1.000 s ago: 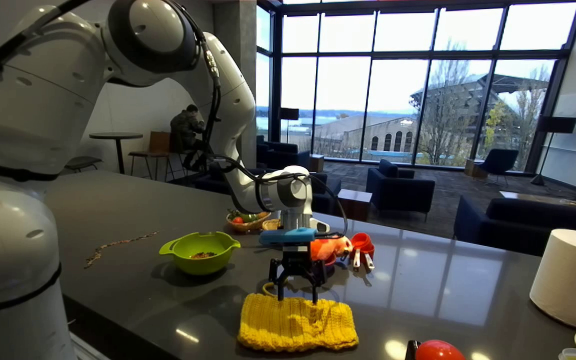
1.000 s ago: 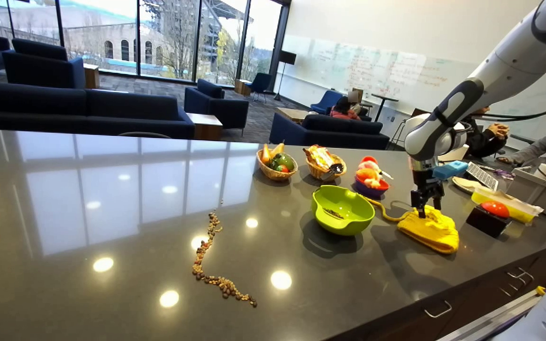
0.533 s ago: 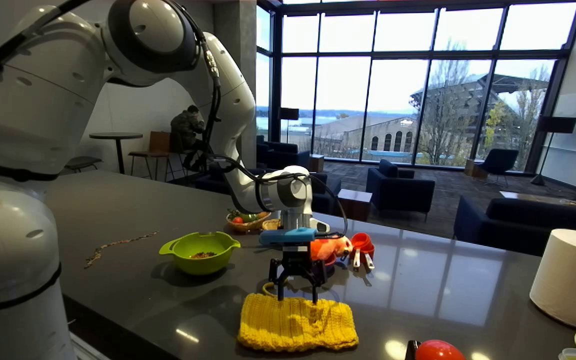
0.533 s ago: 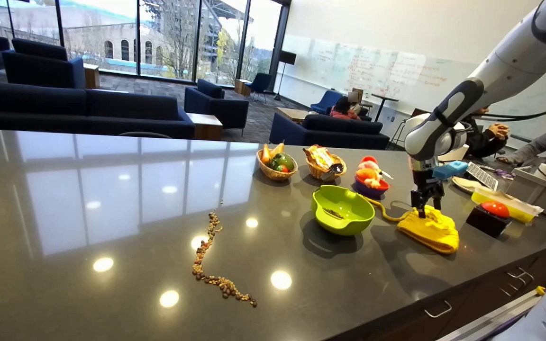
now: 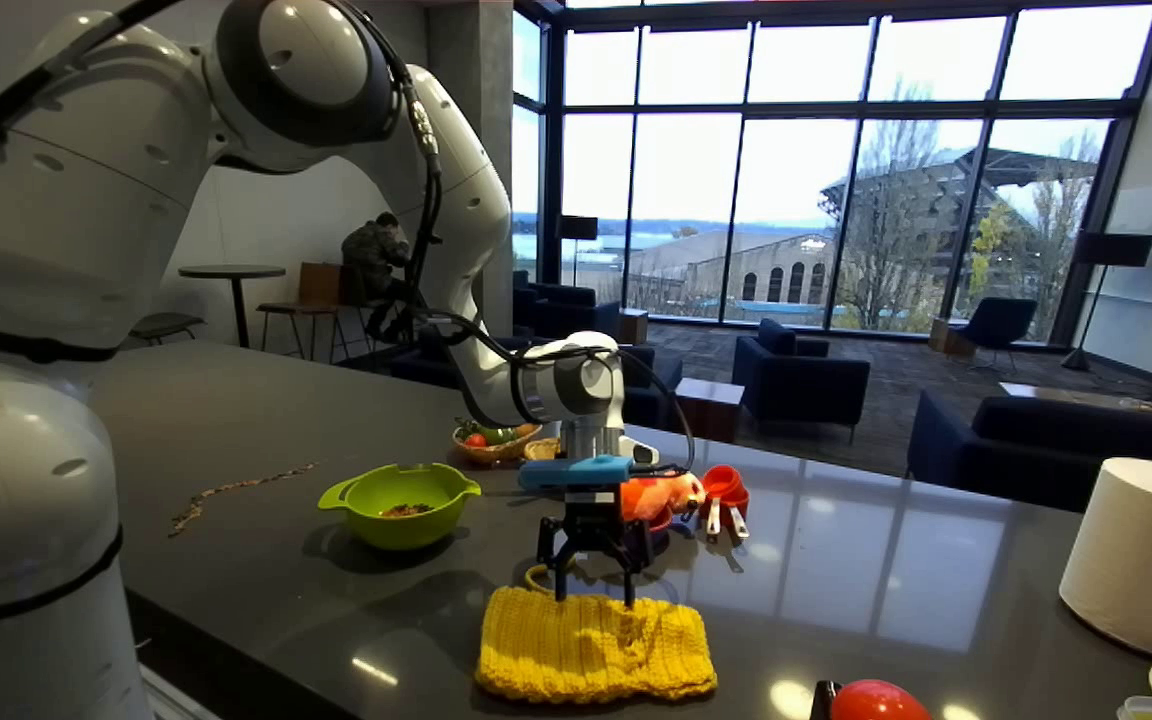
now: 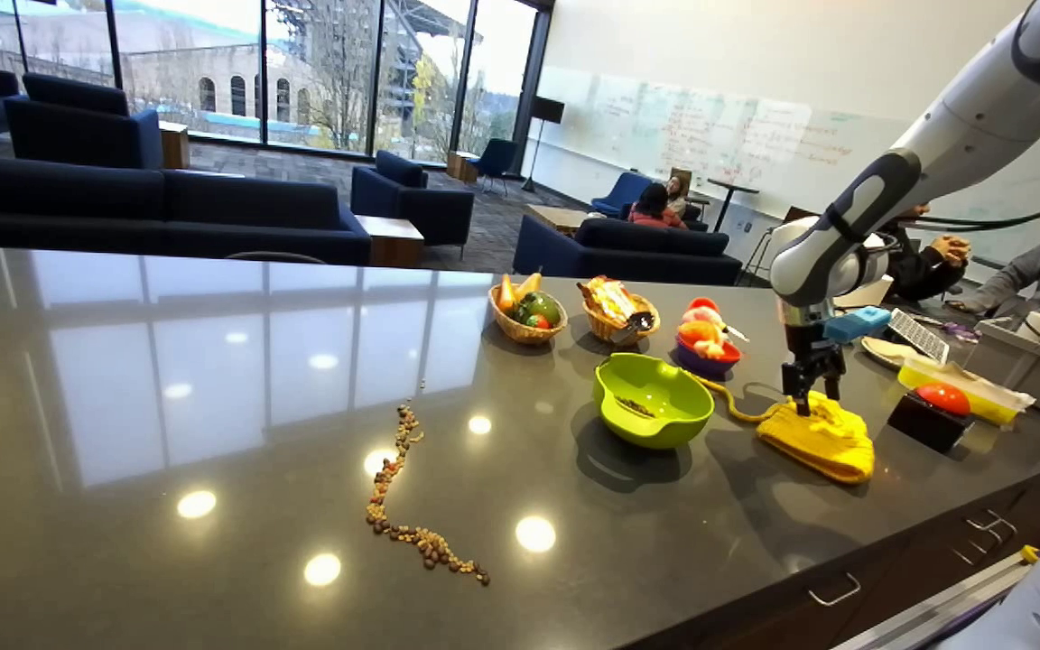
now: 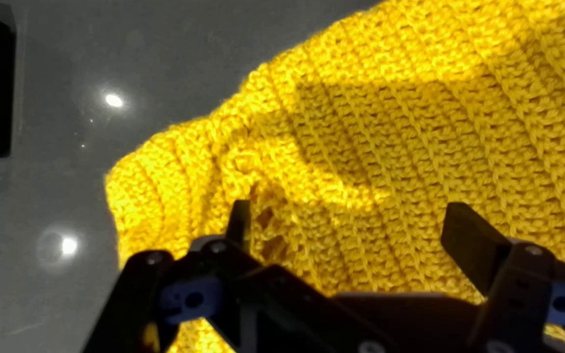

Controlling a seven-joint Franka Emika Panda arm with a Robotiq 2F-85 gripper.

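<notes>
Yellow knit (image 6: 818,451): lying on the tabletop (image 6: 168,587), toward the near edge at right in an exterior view; ribbed, puckered toward one end.
Hand (image 7: 348,211): released, spread wide and clasping nothing; pointing down over the knit, beside the pucker on one side; cannot tell whether touching the yarn.
Work at the knit: apparently lined up across the fabric, ahead of a grip or at a release; cannot tell which.
Next at the pucker: for a grip, probably calls for drawing together on a raised fold; for a retreat, a straight lift without snagging.
Yellow cord (image 6: 746,418): trailing left and far from the knit, in view up to the green bowl (image 6: 664,431).
Black box (image 6: 926,424): just right of the knit, topped by a red dome (image 6: 942,397).
Fruit basket (image 6: 527,338): beyond the bowl, far and left.
</notes>
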